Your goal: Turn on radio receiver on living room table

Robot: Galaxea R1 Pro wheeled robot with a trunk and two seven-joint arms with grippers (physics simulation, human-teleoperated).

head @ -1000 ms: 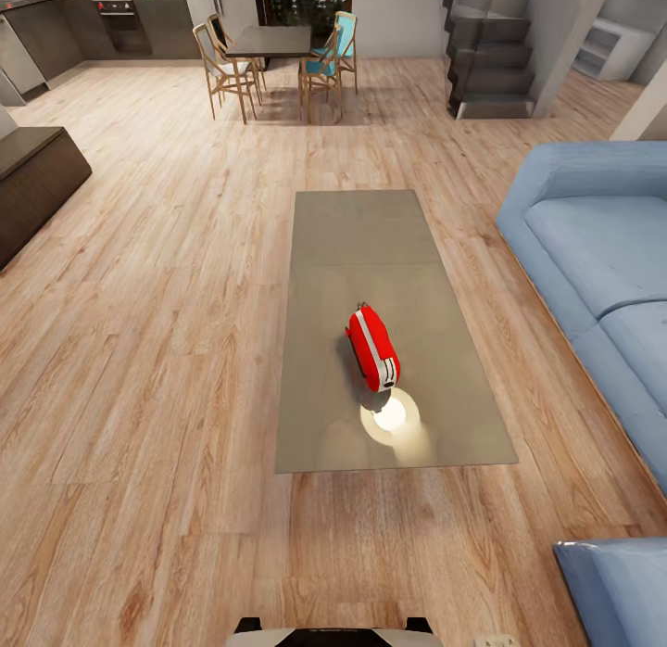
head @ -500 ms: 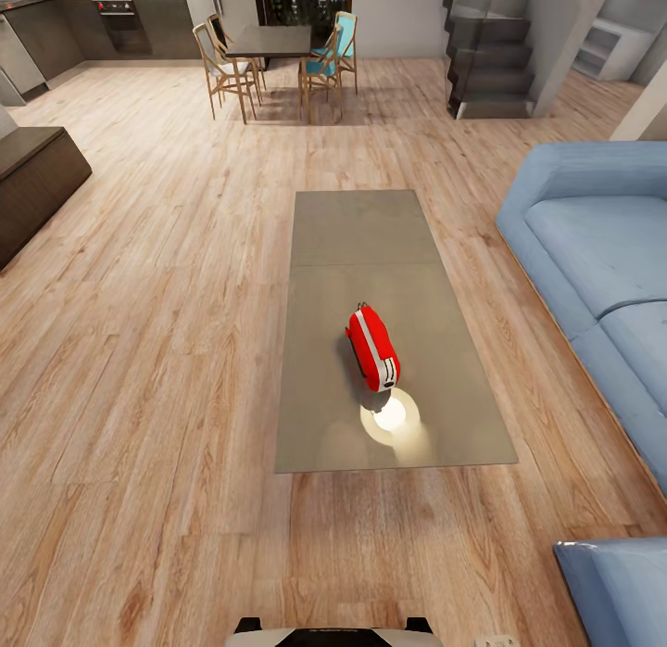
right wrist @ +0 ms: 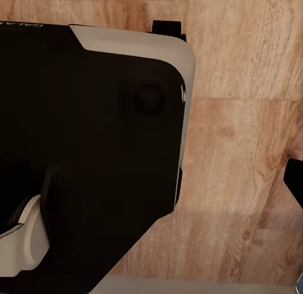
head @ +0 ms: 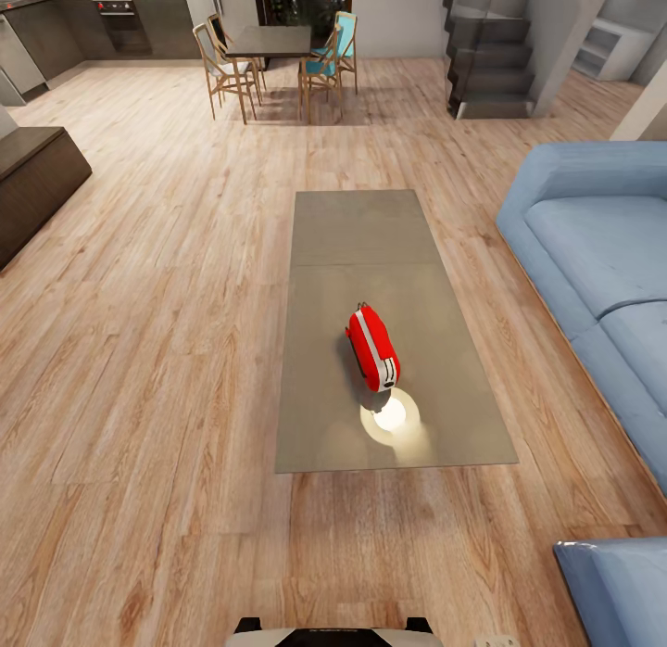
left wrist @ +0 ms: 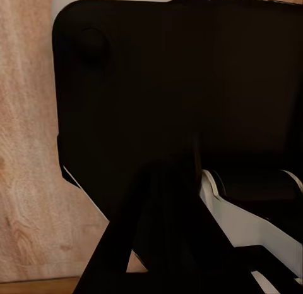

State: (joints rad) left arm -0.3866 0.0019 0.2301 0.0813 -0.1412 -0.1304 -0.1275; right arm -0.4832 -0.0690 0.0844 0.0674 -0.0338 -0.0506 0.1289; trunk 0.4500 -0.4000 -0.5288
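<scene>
Nothing had moved since the earlier pictures: the head view stood the same, and the red radio receiver lay in the same place on the grey tabletop, toward its near end, with a round bright patch just beside its near face. The blue sofa stood to the right of the tabletop, and the dining table with chairs was far behind. In my judgement the robot stood in front of the tabletop with its arms held low, so the reaching for the radio's switch was not in hand at that moment. I could not tell if the radio was on or off; its buttons were too small to see. Both wrist views looked at the robot's dark body and the wooden floor, and I could not tell whether the jaws of either arm were apart or together.
</scene>
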